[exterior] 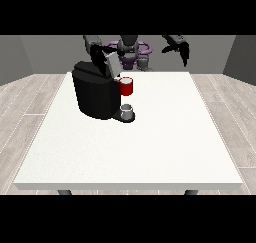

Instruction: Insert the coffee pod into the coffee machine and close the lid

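Front view: hand at view's left (101, 55), fingers unclear, hovers beside the coffee machine (95, 94).

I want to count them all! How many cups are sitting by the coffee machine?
1. A small grey cup stands on the coffee machine's base, under the red pod holder. More could be hidden behind the machine.

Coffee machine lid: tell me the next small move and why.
Probably press the lid down. It stands tilted up over the coffee machine, with the robot hand at the view's left on it. Whether the pod is seated cannot be seen.
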